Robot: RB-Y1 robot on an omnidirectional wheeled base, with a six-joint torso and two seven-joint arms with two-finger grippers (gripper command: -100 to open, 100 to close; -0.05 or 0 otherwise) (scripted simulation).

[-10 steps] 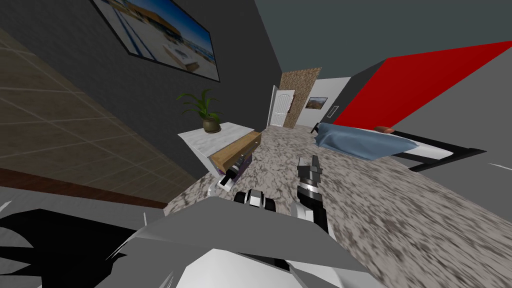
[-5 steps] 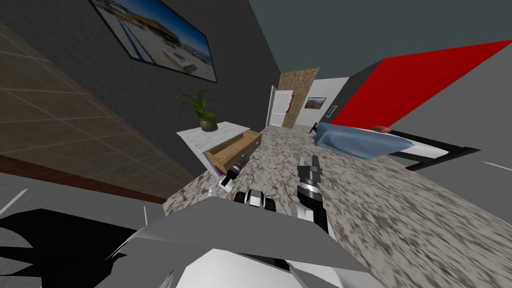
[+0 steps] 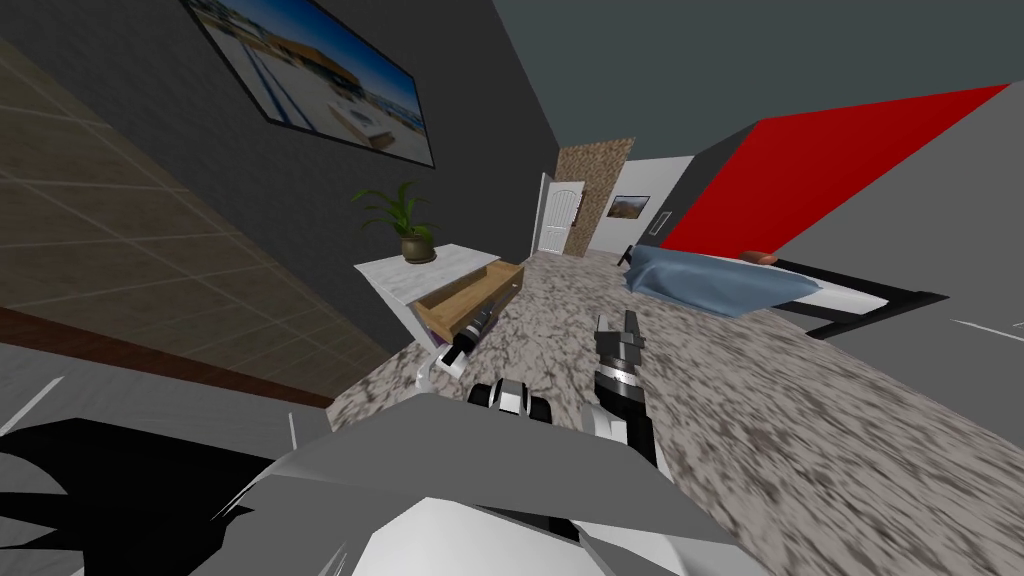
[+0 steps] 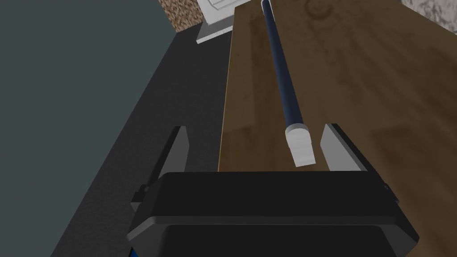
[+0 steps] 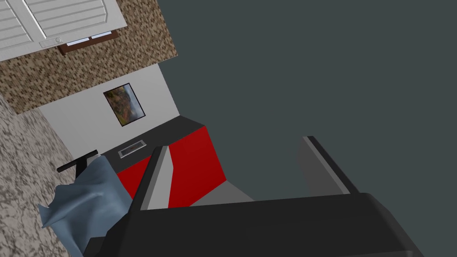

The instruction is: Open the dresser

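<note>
Reaching the left gripper (image 4: 255,129) up to the wood front of the top drawer (image 3: 470,295), pulled out of the white dresser (image 3: 395,285) by the dark wall (image 3: 300,215). Holding fingers wide apart around the dark blue handle (image 4: 281,76) (white tip close to one finger, not pinched). Holding the right gripper (image 3: 617,325) open too, over the speckled floor (image 3: 800,430).

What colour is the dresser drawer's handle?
Dark navy blue handle bar, light grey end cap, on the brown wood drawer front. Shows best in the left wrist view.
</note>
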